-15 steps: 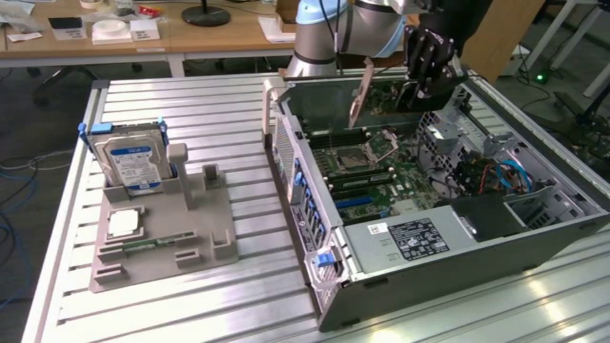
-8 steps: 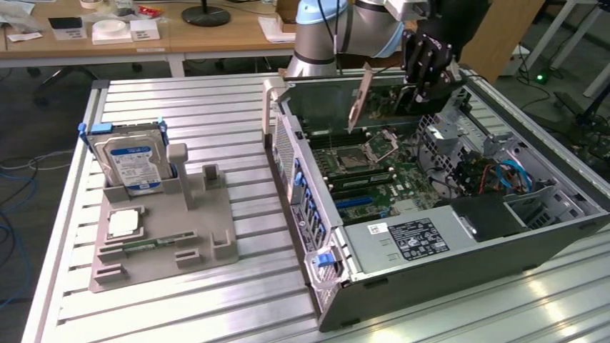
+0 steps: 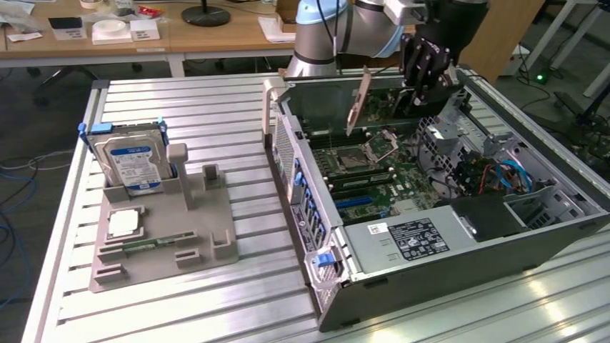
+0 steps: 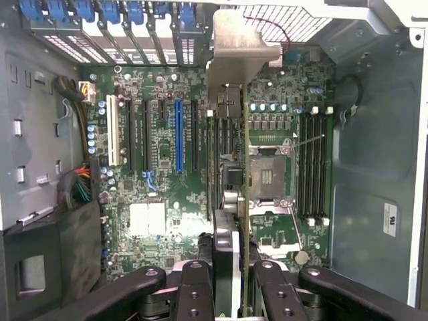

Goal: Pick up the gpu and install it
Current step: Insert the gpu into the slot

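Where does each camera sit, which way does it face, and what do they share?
Exterior view: off the arm, raised, looking down at the table and open computer case; arm and gripper show.
Wrist view: on the wrist, facing the motherboard; the gripper shows, shut on the gpu.
Shared: gripper, gpu, motherboard.

We see an arm (image 3: pixel 324 36) built of smooth silver-grey cylindrical segments, its joints closed with pale blue round caps (image 3: pixel 315 11). At its end sits a matte black gripper (image 3: pixel 424 100), blocky and angular. From the wrist view we make out its black fingers (image 4: pixel 194 294) and outer links (image 4: pixel 127 291), all rounded at the ends, with round pivot screws (image 4: pixel 262 265) and small holes.
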Tool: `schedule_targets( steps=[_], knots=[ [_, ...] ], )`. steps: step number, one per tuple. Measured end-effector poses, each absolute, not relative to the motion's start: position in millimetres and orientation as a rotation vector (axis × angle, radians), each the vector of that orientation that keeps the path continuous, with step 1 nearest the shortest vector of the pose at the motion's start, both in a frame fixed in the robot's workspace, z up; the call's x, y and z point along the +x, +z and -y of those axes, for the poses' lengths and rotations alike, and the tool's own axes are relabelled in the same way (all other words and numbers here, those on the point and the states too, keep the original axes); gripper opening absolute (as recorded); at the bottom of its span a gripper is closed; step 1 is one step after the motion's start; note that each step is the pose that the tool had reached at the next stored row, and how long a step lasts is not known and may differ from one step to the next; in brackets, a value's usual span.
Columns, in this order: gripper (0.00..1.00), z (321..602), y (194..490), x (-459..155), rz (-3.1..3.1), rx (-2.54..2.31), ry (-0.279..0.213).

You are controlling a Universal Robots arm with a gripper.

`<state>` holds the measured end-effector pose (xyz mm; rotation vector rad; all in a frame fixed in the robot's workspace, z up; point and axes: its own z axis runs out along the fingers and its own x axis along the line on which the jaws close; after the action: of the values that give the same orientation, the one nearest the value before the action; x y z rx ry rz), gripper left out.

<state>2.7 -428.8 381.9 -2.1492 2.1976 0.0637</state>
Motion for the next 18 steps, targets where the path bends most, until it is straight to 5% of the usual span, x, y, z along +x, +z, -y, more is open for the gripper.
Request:
schedule_targets(
  steps=[18],
  knots=[
    [0.28,431,355,-8,-2.199,-2.153,0.060]
  ],
)
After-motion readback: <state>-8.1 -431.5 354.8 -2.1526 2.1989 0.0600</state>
